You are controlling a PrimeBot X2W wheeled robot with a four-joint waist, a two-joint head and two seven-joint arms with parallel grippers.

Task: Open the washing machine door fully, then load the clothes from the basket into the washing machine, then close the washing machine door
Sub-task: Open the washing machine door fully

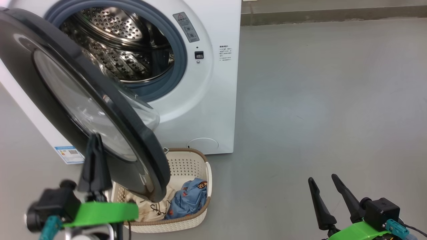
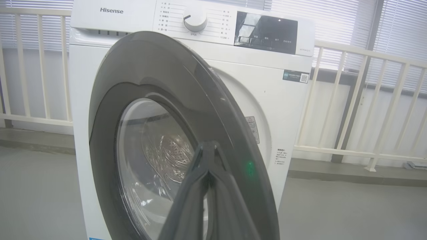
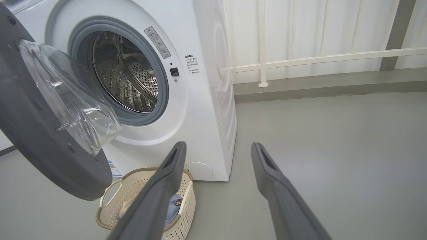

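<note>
Two grippers, two different jobs, as I read it. Biggest first: the washing machine stands ahead of both, its drum bare, with nothing in it that I can see. The washing machine door is swung out only partway and hangs directly beyond my left gripper. That gripper's fingers are clenched together on nothing, tips up against the door's outer face; whether they touch it I cannot tell. I take the pinched fingers as a blunt pusher for swinging the door wider, since its lower edge overhangs the basket and blocks part of it. That basket sits just right of the left gripper and lower, well left of my right gripper, which hangs with jaws spread wide, empty. The clothes lie inside the basket, the blue piece beside the cream one.
</note>
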